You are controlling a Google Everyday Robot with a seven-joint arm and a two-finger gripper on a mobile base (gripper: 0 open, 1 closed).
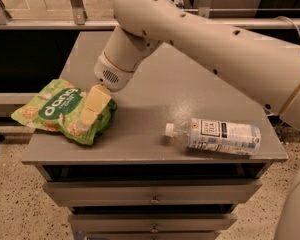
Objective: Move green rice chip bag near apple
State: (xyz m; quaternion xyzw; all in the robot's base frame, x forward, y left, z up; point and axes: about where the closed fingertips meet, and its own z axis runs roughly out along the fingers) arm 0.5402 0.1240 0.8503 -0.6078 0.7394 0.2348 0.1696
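Observation:
The green rice chip bag (52,110) lies flat at the front left corner of the grey table top (155,99), with its left end hanging over the edge. My gripper (91,109) is down over the right part of the bag, pointing down and to the left. The arm comes in from the upper right across the back of the table. The apple does not show; the arm covers the back of the table where it could be.
A clear plastic bottle (217,135) with a white label lies on its side at the front right of the table. Drawers (152,198) sit under the top. A metal railing (50,21) runs behind the table.

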